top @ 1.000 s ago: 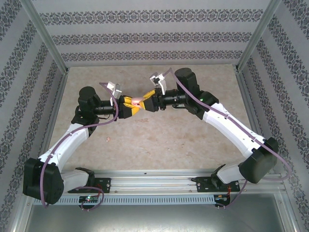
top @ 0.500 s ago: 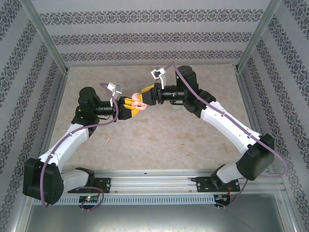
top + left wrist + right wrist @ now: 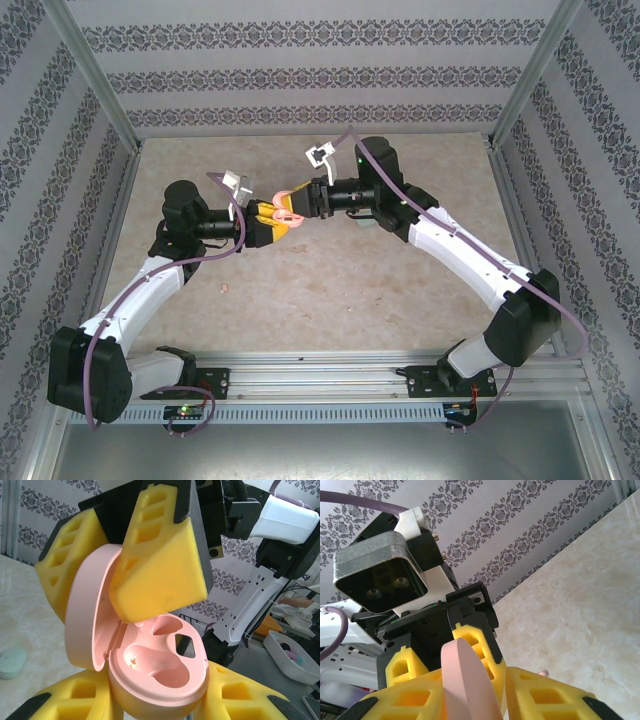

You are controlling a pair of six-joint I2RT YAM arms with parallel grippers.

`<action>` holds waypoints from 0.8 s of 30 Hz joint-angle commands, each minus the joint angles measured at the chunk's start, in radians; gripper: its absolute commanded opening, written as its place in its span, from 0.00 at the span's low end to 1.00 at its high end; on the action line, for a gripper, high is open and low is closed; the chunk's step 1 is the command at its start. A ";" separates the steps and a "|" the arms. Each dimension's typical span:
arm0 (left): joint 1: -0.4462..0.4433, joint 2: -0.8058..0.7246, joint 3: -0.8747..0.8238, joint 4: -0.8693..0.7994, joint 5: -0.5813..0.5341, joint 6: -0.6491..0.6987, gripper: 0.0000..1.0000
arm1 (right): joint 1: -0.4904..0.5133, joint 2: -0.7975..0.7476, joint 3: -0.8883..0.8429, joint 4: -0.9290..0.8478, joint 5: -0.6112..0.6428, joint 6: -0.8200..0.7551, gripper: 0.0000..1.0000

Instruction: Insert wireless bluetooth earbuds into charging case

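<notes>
The left gripper (image 3: pixel 270 222) has its fingers (image 3: pixel 65 702) clamped on either side of the pink charging case (image 3: pixel 160 672). It grips the base from below, and the case is up off the table (image 3: pixel 340 290), right between the two arms. The right gripper (image 3: pixel 300 203) meets it head-on, yellow pads (image 3: pixel 160 565) pinched on the lid (image 3: pixel 87 625), one pad against the inner face and the other behind it. That lid stands swung up on its hinge, and the two moulded wells of the base face the left wrist camera. Down on the pale marbled tabletop, one tiny pale pink earbud (image 3: pixel 222 287) lies by itself near the left forearm, well apart from the raised case. A mint green case (image 3: pixel 12 662) lies flat on the surface off to one side.
</notes>
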 commanded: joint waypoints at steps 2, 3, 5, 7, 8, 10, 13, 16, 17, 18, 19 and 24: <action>-0.002 -0.023 -0.009 0.072 0.006 0.001 0.30 | 0.025 0.011 0.050 -0.074 0.026 -0.081 0.26; -0.003 -0.022 -0.009 0.074 0.003 0.000 0.30 | 0.033 0.010 0.054 -0.092 0.040 -0.103 0.25; -0.002 -0.022 -0.011 0.080 -0.002 -0.002 0.31 | 0.045 0.007 0.064 -0.124 0.071 -0.140 0.24; -0.002 -0.022 -0.011 0.084 -0.006 0.000 0.31 | 0.054 0.005 0.066 -0.134 0.089 -0.154 0.22; -0.002 -0.022 -0.012 0.083 -0.007 0.000 0.31 | 0.055 0.005 0.066 -0.131 0.090 -0.155 0.22; -0.002 -0.022 -0.012 0.086 -0.011 -0.001 0.31 | 0.055 0.006 0.066 -0.117 0.088 -0.147 0.21; -0.003 -0.024 -0.016 0.082 -0.028 -0.006 0.31 | 0.056 0.004 0.044 -0.042 0.061 -0.106 0.21; -0.003 -0.036 -0.022 0.079 -0.048 0.004 0.32 | 0.055 0.002 0.035 -0.004 0.047 -0.088 0.21; -0.003 -0.040 -0.025 0.071 -0.053 0.012 0.32 | 0.056 0.002 0.037 -0.004 0.049 -0.088 0.21; -0.003 -0.045 -0.023 0.062 -0.057 0.022 0.32 | 0.057 0.002 0.038 -0.006 0.055 -0.089 0.20; -0.002 -0.050 -0.024 0.050 -0.059 0.031 0.32 | 0.057 0.001 0.039 -0.011 0.061 -0.091 0.20; -0.003 -0.054 -0.017 0.014 -0.063 0.060 0.32 | 0.059 0.006 0.051 -0.045 0.104 -0.090 0.00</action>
